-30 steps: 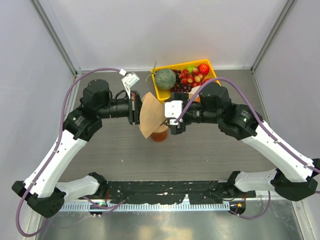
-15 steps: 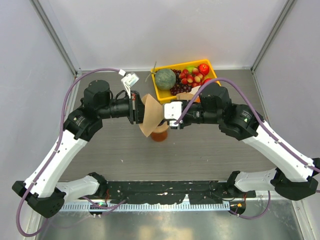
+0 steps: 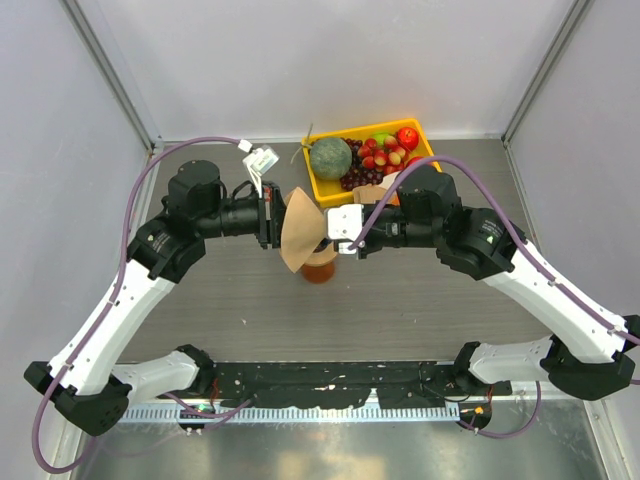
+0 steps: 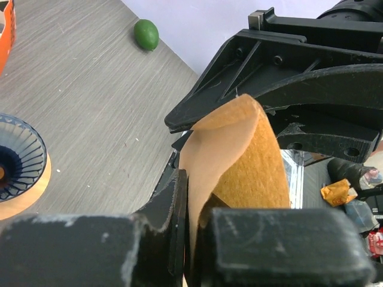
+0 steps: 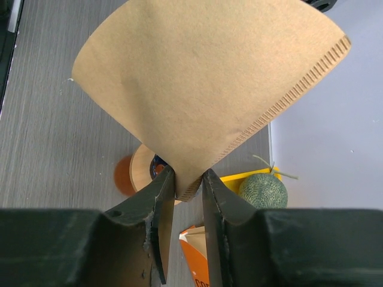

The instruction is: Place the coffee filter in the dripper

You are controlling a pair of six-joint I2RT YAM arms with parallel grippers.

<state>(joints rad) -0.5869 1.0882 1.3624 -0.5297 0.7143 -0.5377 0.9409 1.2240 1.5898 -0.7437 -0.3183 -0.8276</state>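
The coffee filter [image 3: 299,232], a tan paper cone, hangs in the air between my two grippers, just above the dripper. In the top view the orange-brown stand [image 3: 320,268] and a sliver of the dripper show below the paper. My left gripper [image 4: 191,194] is shut on the filter's edge [image 4: 239,161]. My right gripper [image 5: 187,179] has its jaws pressed against both sides of the filter's pointed tip [image 5: 203,89]. The dark blue ribbed dripper [image 4: 18,156] sits on its stand at the left edge of the left wrist view, and a sliver of the dripper [image 5: 157,165] shows beside the right fingers.
A yellow tray [image 3: 424,133] at the back holds a green melon [image 3: 330,157] and small red and green fruit. An orange-and-white carton [image 5: 203,257] lies beyond the dripper. A small green fruit [image 4: 146,34] rests on the table near the wall.
My right gripper's jaws have closed in onto the filter's tip. The filter has stayed between the two grippers, shifting only slightly.
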